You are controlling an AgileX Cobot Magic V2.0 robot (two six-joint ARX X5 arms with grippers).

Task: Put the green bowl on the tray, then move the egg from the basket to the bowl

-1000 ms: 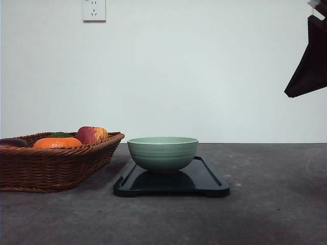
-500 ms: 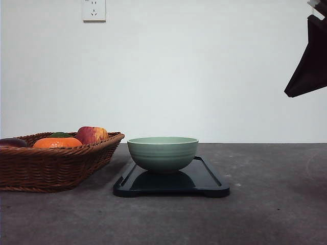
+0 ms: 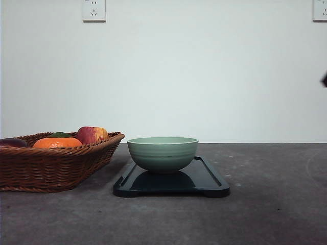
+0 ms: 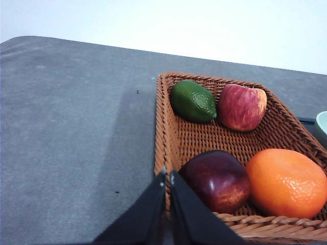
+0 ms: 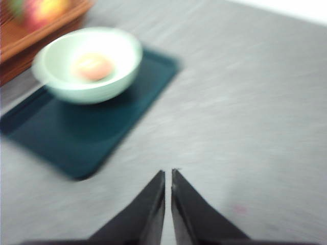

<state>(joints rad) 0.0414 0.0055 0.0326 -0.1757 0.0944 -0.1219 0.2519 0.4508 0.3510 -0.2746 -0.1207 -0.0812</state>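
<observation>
Bowl (image 3: pixel 162 152) upright on the tray (image 3: pixel 207 179) at lower centre of the front view, just right of the basket (image 3: pixel 56 166) at lower left, all on the grey bench (image 3: pixel 265 204); egg (image 5: pixel 92 67) inside the bowl in the blurred right wrist view, upper left. Basket in the left wrist view at right, with a lime (image 4: pixel 192 100), an apple (image 4: pixel 242 106), a dark red fruit (image 4: pixel 218 179) and an orange (image 4: pixel 286 182). Left gripper (image 4: pixel 168 176) with jaws closed and empty at the basket's near rim; right gripper (image 5: pixel 168 176) likewise closed and empty over bare bench beside the tray.
</observation>
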